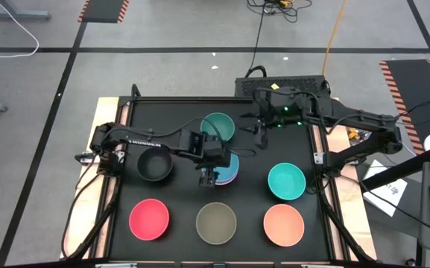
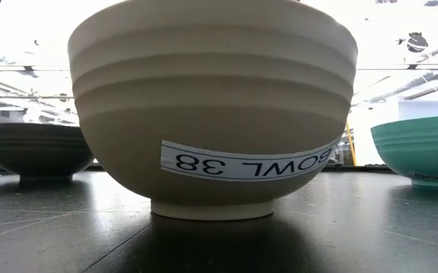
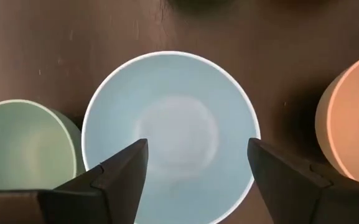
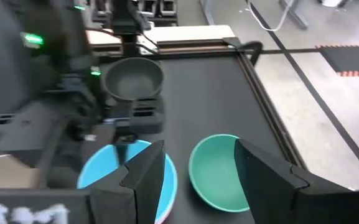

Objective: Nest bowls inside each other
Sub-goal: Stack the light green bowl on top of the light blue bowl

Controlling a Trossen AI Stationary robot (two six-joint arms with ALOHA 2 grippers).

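Left gripper (image 1: 209,177) hovers open and empty over the light blue bowl (image 1: 229,170) mid-table; right gripper (image 1: 258,128) waits open near the far edge.

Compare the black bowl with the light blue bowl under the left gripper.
The black bowl stands alone; the light blue bowl sits inside a magenta bowl. The left gripper, open, hovers over the light blue bowl; nothing is over the black one. Both are upright, round and alike in size.

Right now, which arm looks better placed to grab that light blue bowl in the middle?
Left. Its gripper hangs open directly over the light blue bowl, while the right gripper sits back by the table's far edge.
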